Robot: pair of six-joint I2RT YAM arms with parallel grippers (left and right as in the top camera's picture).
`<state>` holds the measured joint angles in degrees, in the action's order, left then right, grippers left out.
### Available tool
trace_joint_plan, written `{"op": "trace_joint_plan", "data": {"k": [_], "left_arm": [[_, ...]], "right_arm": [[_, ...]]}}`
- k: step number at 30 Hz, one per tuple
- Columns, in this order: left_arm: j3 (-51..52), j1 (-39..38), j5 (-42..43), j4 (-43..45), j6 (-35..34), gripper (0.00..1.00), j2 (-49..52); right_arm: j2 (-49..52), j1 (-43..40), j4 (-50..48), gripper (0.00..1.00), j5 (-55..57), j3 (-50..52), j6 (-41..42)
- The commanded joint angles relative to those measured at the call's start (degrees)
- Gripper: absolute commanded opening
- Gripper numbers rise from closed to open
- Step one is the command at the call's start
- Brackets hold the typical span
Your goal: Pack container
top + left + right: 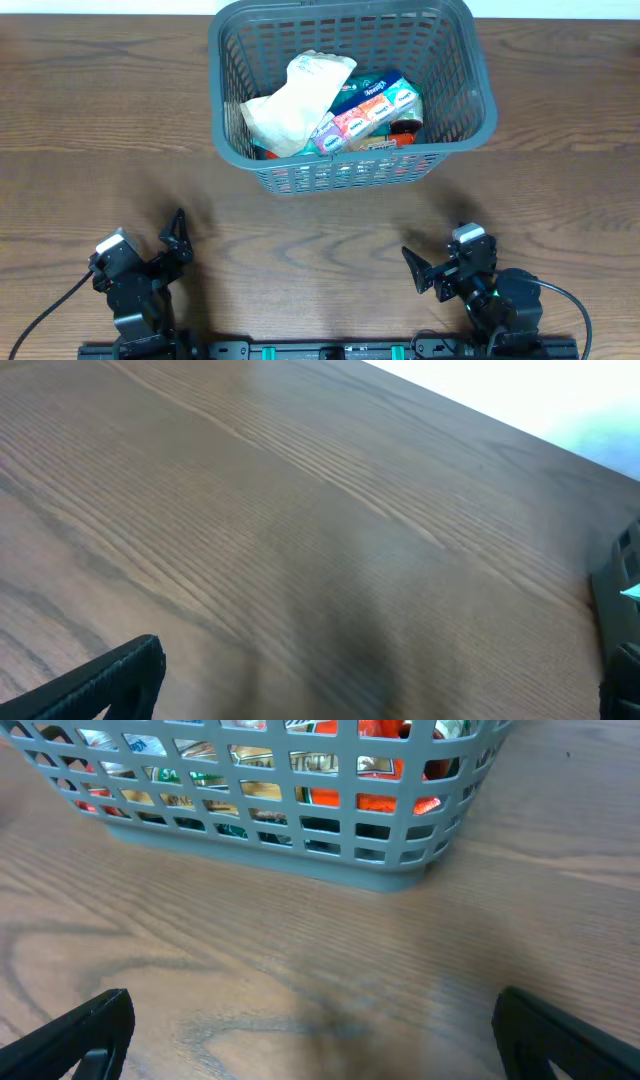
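The dark grey lattice container [352, 163] stands at the far middle of the table. It holds a white pouch [300, 95], a colourful multi-pack box [370, 108] and other packets beneath them. In the right wrist view the container's near wall [385, 870] shows red, green and white packets through the mesh. My left gripper [172, 240] is open and empty at the near left, low over bare wood [370, 690]. My right gripper [440, 258] is open and empty at the near right, facing the container from a distance [320, 1045].
The table is brown wood [320, 230]. Both arm bases sit on a black rail along the near edge [330, 350]. Cables trail from each arm at the near corners. No loose packets show on the tabletop.
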<state>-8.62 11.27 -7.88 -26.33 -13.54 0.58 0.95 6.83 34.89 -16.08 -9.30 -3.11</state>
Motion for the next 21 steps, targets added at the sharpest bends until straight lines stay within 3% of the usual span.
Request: {"op": "trace_joint_plan", "data": {"k": [1,21], "left_arm": [[1.11,0.35,-0.26,0.09,-0.31,0.98,-0.35],[1.11,0.35,-0.28,0.09,-0.31,0.99,-0.35]], "right_arm": [[-0.66,0.76,0.02,0.99,-0.44,0.2,0.92],[-0.66,0.76,0.02,0.99,-0.44,0.2,0.92]]}}
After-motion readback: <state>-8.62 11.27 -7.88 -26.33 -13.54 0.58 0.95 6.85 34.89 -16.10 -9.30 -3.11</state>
